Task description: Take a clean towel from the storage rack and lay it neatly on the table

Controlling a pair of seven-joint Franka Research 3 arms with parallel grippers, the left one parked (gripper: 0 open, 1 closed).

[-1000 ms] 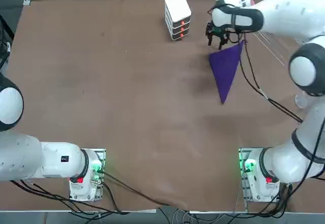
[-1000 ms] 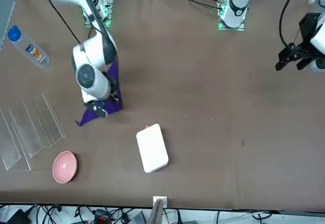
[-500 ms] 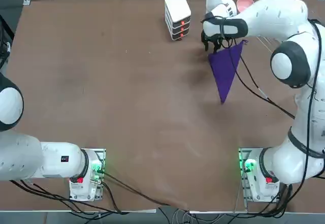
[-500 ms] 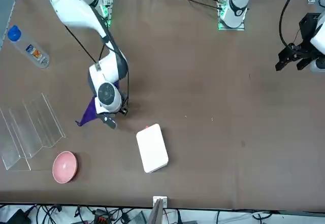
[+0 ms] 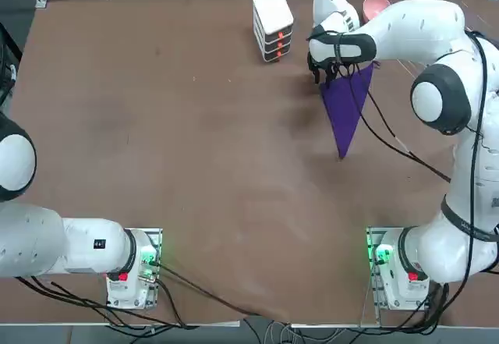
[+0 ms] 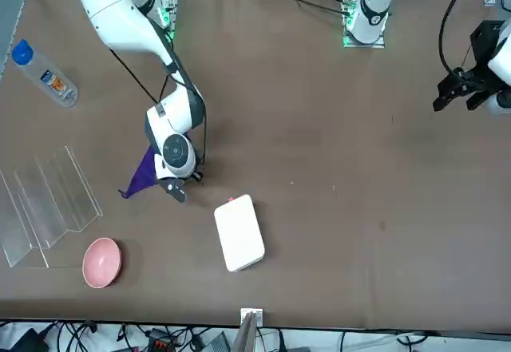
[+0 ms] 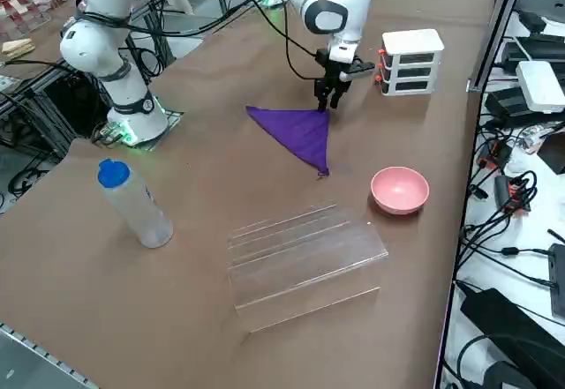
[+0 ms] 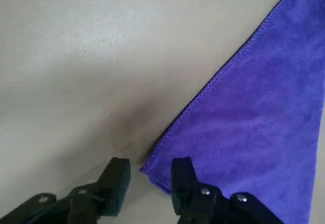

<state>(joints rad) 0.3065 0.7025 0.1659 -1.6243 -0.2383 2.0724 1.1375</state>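
Observation:
The purple towel (image 5: 347, 106) lies flat on the brown table (image 5: 195, 125), folded into a triangle with its point toward the robot. My right gripper (image 5: 323, 69) is low over the towel's far corner, the one nearest the white box. In the wrist view the gripper (image 8: 147, 169) is open, and the towel (image 8: 254, 122) has its corner lying between the two fingers. One fingertip (image 8: 181, 169) rests against the cloth's edge. The clear storage rack (image 7: 300, 261) stands bare on the robot's right.
A white stacked box (image 5: 273, 23) stands just left of the gripper near the far edge. A pink bowl (image 7: 400, 189) sits between the rack and the box. A bottle with a blue cap (image 7: 132, 204) stands by the right edge.
The right arm swung its wrist over and brought the gripper a little left and down onto the towel's far corner. Its fingers have narrowed. The towel has not moved.

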